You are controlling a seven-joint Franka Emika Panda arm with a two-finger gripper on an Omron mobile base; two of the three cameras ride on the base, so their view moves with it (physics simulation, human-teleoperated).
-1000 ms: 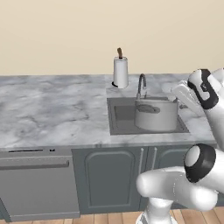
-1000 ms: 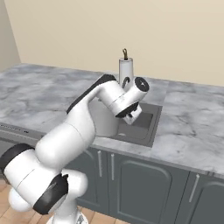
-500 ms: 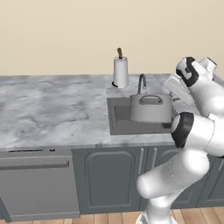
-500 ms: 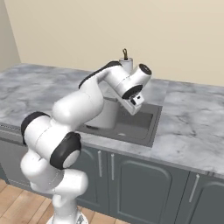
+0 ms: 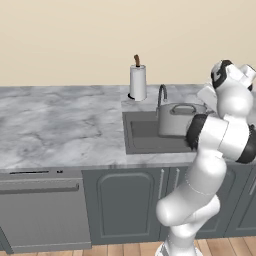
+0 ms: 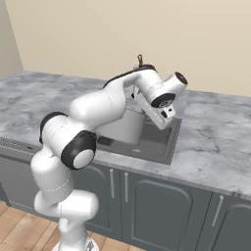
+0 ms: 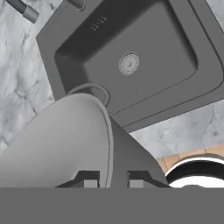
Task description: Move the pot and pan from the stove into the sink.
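Note:
The silver-grey pot point(image 5: 179, 120) hangs tilted over the right part of the sink point(image 5: 142, 132), higher than the basin floor. In the hand view the pot point(image 7: 57, 144) looms close, with one loop handle toward the basin. My gripper point(image 7: 113, 180) is shut on the pot's rim, one fingertip on each side of the wall. From the right, the gripper point(image 6: 165, 113) is beside the pot point(image 6: 125, 128), above the sink point(image 6: 164, 142). The sink point(image 7: 153, 52) lies bare around its round drain. The pan and the stove are out of view.
A gooseneck faucet point(image 5: 161, 96) and a paper towel roll point(image 5: 137, 82) stand behind the basin. Grey marble counter point(image 5: 60, 125) stretches left, with a dishwasher point(image 5: 40, 210) and cabinet doors below. My own arm rises close to the sink's right side.
The jaws closed on the pot's rim. The arm swung up and straightened, and the pot now sits higher and a little further right than a second ago.

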